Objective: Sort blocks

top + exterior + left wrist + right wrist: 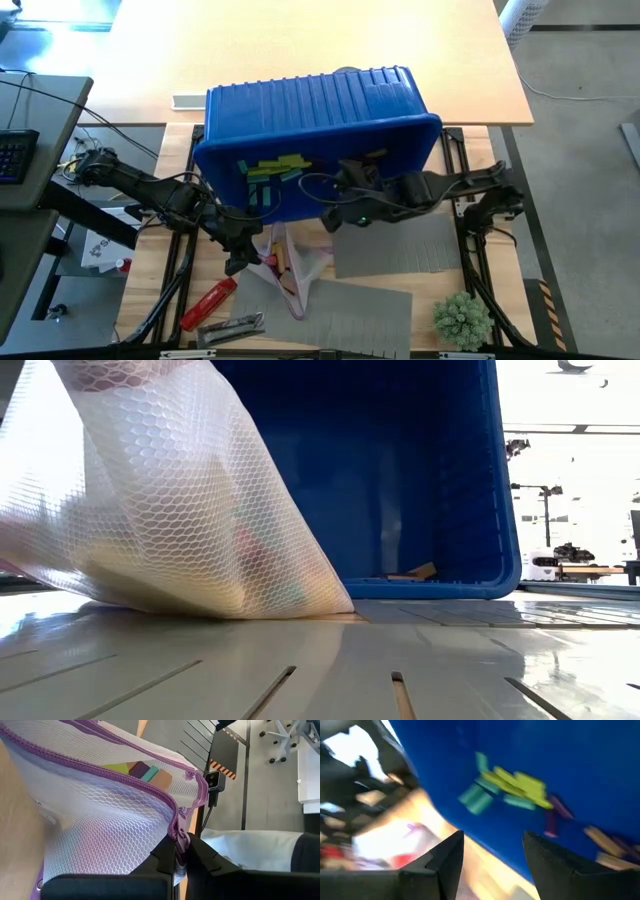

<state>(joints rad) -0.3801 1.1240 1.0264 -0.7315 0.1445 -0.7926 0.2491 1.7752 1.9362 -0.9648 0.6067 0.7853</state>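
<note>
A blue bin (320, 130) lies tipped on its side, its opening toward the near edge. Yellow-green, teal, purple and tan blocks (515, 790) lie loose inside it (272, 170). A white mesh bag (287, 262) with a purple zipper stands in front of the bin, and a few blocks (140, 770) show inside it. The bag's bottom (200, 600) rests on the table. My left gripper (240, 256) is shut on the bag. My right gripper (338, 190) hovers open at the bin's opening, with nothing between its fingers (445, 865). My left gripper pinches the bag's purple zipper edge (178, 837) at the bag's mouth between its two fingers (162, 857). The mouth is held up and gapes open. The mesh hangs slack below, with the bag's bottom on the table.
A red cylindrical tool (208, 302) and a metal piece (232, 328) lie at the near left. Grey slotted mats (400, 250) cover the near middle and right. A green tuft (462, 318) sits near the right corner. A tan block (420, 572) lies on the bin's floor.
</note>
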